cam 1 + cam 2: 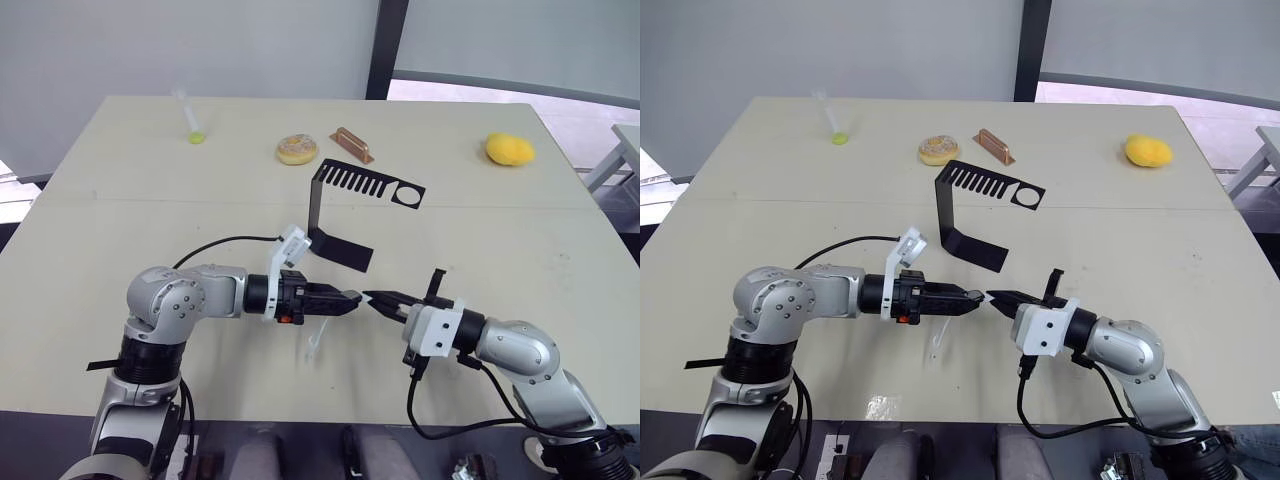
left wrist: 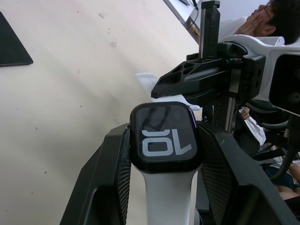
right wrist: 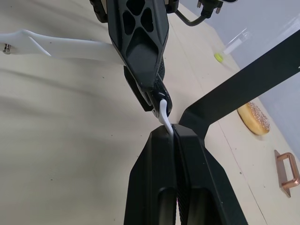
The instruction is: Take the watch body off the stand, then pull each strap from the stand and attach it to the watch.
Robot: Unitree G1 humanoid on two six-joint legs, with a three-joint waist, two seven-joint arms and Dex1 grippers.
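The small black rounded-square watch body [image 2: 163, 136], its screen showing white digits, sits clenched between the two black fingers of the left tool [image 1: 347, 300], held low over the pale worktop [image 1: 120, 220] near its front edge. One thin white flexible strap [image 2: 169, 197] is already joined to the case and runs back between those fingers; its free end [image 1: 316, 340] hangs below the tool toward the worktop. The right tool [image 1: 375, 299] meets the left one tip to tip, its fingers pressed together on the second thin white strap [image 3: 163, 114], which curves up against the watch.

Just behind the two tools stands the thin black bent-metal stand [image 1: 318, 205], its slotted top plate bare. Farther back lie a sugared donut [image 1: 296, 149], a small copper-brown handle [image 1: 352, 144], a clear tube with a green end [image 1: 191, 122] and a yellow lumpy object [image 1: 509, 149]. A person [image 2: 267, 16] sits beyond the worktop, hand to face.
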